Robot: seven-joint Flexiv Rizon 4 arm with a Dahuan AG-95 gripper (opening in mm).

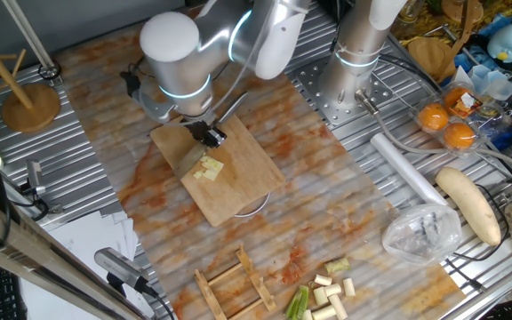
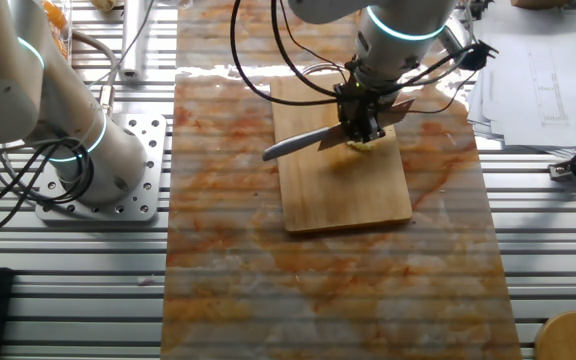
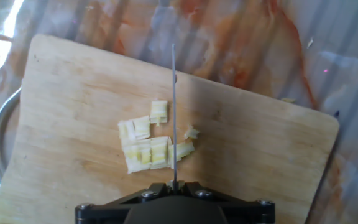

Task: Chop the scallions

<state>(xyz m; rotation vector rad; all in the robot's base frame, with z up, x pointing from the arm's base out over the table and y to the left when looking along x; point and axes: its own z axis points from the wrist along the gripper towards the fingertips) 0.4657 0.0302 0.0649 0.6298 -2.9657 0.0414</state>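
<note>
The gripper [image 3: 174, 186], pinching a knife [image 3: 173, 112], is mid-chop over scallions [image 3: 151, 144] on the board [image 3: 73, 124]; next, another downward cut.

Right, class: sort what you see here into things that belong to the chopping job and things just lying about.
Belongs to the job:
- chopped scallions
- knife in the pincer
- cutting board
- uncut scallion segments

Lying about:
- white radish
- oranges
- plastic bag
- wooden rack
</note>
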